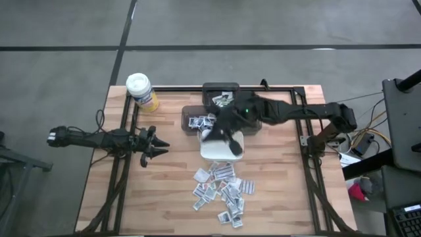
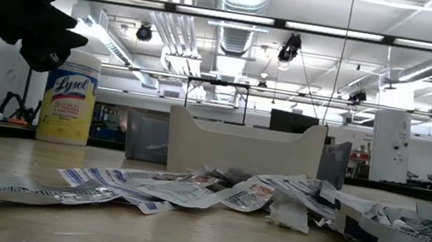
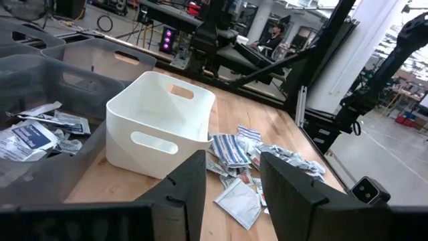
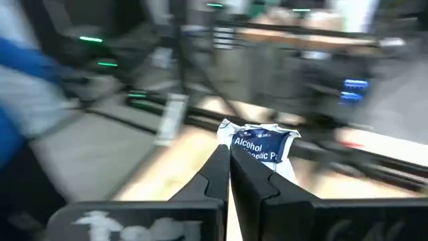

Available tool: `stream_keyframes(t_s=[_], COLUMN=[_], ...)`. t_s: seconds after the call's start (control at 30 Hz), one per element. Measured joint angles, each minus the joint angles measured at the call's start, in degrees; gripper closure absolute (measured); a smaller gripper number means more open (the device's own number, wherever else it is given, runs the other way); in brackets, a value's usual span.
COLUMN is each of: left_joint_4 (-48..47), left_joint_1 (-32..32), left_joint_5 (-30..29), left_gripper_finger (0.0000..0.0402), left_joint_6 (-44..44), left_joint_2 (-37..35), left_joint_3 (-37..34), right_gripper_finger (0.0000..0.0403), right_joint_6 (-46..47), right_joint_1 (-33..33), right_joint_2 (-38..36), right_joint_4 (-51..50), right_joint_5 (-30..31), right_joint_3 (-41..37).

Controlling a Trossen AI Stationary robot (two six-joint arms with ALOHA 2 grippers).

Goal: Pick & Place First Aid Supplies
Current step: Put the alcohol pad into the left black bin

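The first aid supplies are small flat packets. Many lie in a loose pile (image 1: 220, 189) on the wood table, near the white dish (image 1: 223, 150), and they also show in the low view (image 2: 214, 191). My right gripper (image 4: 229, 167) is up above the dish's left part (image 1: 214, 135), shut on one packet (image 4: 262, 144) printed "Alcohol". My left gripper (image 1: 156, 143) waits open at the table's left, pointing at the dish (image 3: 160, 124) with nothing between its fingers (image 3: 231, 181). My right gripper pinches the packet's near edge (image 4: 242, 152) between its two fingertips. The rest of the crumpled packet sticks out beyond the fingers. It is lifted clear of the table and the dish.
A yellow canister with a white lid (image 1: 141, 91) stands at the far left corner. Two grey bins (image 1: 209, 120) (image 1: 222, 97) holding more packets sit behind the white dish. Bare wood lies to the left and right of the pile.
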Motion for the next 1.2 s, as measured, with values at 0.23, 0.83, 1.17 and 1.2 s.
stream_keyframes(t_s=[0.23,0.83,1.17,1.2], left_joint_4=[0.0,0.0,0.0,0.0], left_joint_1=[0.0,0.0,0.0,0.0], left_joint_5=[-0.1,-0.2,-0.2,-0.2], left_gripper_finger=[0.0266,0.0266,0.0266,0.0266], left_joint_6=[1.4,1.3,1.2,1.2], left_joint_2=[0.0,0.0,0.0,0.0], left_joint_3=[0.0,0.0,0.0,0.0], right_gripper_finger=[0.0394,0.0394,0.0394,0.0394], right_joint_6=[-7.0,-6.9,-5.9,-5.1], right_joint_1=[-7.2,-17.9,-17.9,-17.9], right_joint_2=[1.4,20.6,35.7,36.6], right_joint_4=[0.0,-19.2,-44.6,-45.9], right_joint_5=[15.0,22.9,22.9,22.7], right_joint_3=[0.0,12.5,33.3,34.5])
